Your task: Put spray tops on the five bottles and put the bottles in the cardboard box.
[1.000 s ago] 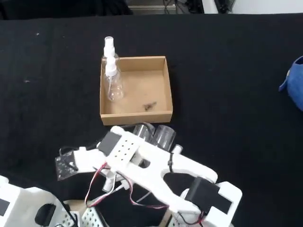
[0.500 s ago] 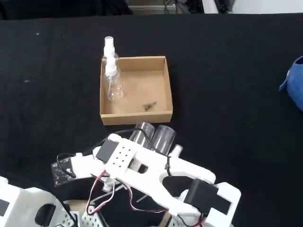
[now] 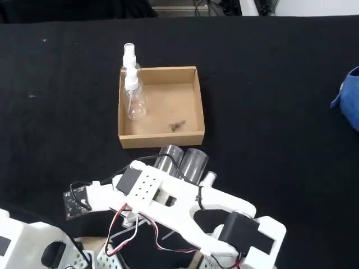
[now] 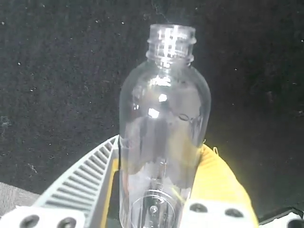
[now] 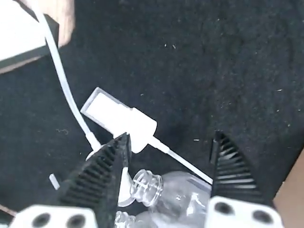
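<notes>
In the left wrist view, my left gripper (image 4: 161,142) is shut on a clear bottle (image 4: 164,118) that has no top; its open neck points away over the black table. My right gripper (image 5: 171,137) is open above a white spray top (image 5: 124,121) lying on the table with its thin tube. An uncapped bottle neck (image 5: 142,183) lies close by. In the high view the cardboard box (image 3: 162,138) holds one bottle with a spray top (image 3: 134,101), and a second sprayed bottle (image 3: 129,56) stands at its far left corner. Two open bottles (image 3: 168,154) (image 3: 194,162) lie in front of the box.
A white arm (image 3: 168,196) lies across the near part of the table, covering the ground in front of the box. A blue object (image 3: 349,101) sits at the right edge. A small dark scrap (image 3: 178,126) lies on the box floor.
The white arm's front end has shifted slightly left and toward the near edge, uncovering more of the two lying bottles. The box and its bottles have not moved.
</notes>
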`<state>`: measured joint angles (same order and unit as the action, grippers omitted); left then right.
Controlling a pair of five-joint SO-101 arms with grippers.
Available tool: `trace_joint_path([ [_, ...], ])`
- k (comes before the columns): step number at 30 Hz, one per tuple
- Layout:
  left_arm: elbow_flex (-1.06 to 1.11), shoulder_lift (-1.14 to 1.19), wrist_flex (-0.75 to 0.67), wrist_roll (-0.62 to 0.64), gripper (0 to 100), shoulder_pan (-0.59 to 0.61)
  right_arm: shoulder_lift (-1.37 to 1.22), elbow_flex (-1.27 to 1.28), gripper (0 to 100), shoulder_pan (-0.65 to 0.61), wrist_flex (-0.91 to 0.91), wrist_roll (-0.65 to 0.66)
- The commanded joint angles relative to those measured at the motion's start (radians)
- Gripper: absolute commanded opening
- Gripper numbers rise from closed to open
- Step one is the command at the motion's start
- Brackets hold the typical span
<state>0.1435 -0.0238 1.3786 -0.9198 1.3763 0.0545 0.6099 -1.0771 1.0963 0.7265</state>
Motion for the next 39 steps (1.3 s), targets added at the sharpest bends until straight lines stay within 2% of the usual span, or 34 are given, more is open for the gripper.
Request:
trace_joint_path([
  [1, -0.053, -0.006, 0.009, 0.008, 3, 0.001, 0.036, -0.059, 24.4, -0.005, 0.074, 0.04],
  [9, -0.051, -0.006, 0.009, 0.008, 3, 0.001, -0.027, -0.085, 24.4, -0.006, 0.121, 0.066],
  [13, -0.051, -0.006, 0.009, 0.008, 3, 0.001, -0.085, -0.085, 24.4, -0.006, 0.041, 0.054],
  [18, -0.051, -0.006, 0.009, 0.005, 3, 0.005, -0.117, -0.111, 24.4, -0.006, -0.043, -0.038],
  [27, -0.051, -0.005, 0.006, 0.005, 3, 0.005, -0.122, -0.24, 24.4, -0.006, -0.051, -0.245],
  [31, -0.051, -0.005, 0.005, 0.003, 3, 0.007, -0.122, -0.223, 24.7, -0.006, -0.034, -0.196],
  [37, -0.051, -0.005, 0.003, 0.002, 3, 0.007, -0.117, -0.208, 24.7, -0.035, 0.011, -0.021],
  [39, -0.051, -0.005, 0.003, 0.002, 3, 0.007, -0.117, -0.209, 24.7, -0.044, 0.005, -0.012],
])
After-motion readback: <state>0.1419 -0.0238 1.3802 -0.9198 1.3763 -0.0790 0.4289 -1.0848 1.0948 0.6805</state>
